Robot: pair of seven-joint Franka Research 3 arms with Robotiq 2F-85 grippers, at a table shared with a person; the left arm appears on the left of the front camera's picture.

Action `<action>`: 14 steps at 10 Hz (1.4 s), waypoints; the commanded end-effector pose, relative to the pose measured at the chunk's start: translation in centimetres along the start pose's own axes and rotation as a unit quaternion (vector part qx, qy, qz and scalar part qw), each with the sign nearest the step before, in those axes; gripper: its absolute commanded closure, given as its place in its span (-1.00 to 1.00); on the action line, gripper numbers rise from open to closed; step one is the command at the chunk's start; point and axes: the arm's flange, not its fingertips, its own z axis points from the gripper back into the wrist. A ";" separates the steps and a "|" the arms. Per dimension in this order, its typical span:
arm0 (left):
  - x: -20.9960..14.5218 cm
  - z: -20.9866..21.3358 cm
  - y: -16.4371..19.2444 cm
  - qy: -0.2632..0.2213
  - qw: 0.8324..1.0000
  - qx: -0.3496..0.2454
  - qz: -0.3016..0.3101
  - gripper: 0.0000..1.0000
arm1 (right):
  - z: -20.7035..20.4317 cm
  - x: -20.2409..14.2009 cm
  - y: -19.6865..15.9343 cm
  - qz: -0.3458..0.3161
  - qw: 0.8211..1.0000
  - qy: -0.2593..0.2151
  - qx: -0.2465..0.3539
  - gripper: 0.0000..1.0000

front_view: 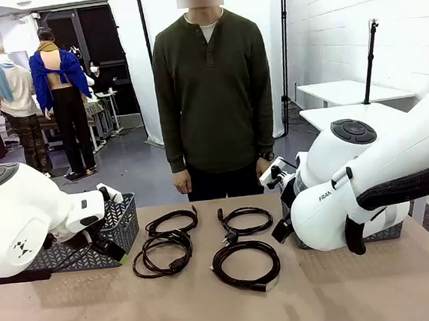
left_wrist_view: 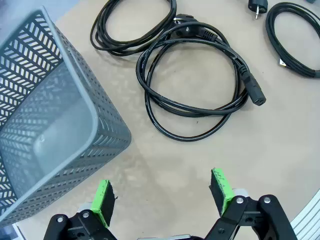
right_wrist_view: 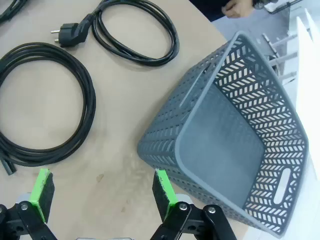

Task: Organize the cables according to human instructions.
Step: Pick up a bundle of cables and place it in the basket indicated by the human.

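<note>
Four coiled cables [front_view: 216,267] lie mid-table, two per side. Empty left gripper [left_wrist_view: 161,192] is spread wide beside the left basket [left_wrist_view: 95,120]. The near-left cord [left_wrist_view: 252,92] lies flat just ahead of it. Empty right gripper [right_wrist_view: 102,192] is also spread, with the near-right cord [right_wrist_view: 89,102] ahead-left. The person [front_view: 212,93] seemingly isn't pointing, so neither arm is favoured.

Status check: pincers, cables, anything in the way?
Left pincer open, empty; right pincer same. Four cables coiled on table, baskets empty. Nothing blocking; person stands at far edge.
</note>
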 end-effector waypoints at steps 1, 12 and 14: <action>0.0 0.0 0.0 0.000 1.000 0.000 0.000 -1.00 | 0.0 0.0 0.0 0.000 1.000 0.000 0.000 -1.00; 0.0 0.0 -0.1 0.000 1.000 0.000 -0.001 -1.00 | 0.0 0.0 0.0 0.000 1.000 0.000 0.000 -1.00; 0.3 1.7 0.1 -0.006 1.000 -0.008 -0.011 -1.00 | 1.4 0.3 -0.5 0.007 1.000 0.001 0.025 -1.00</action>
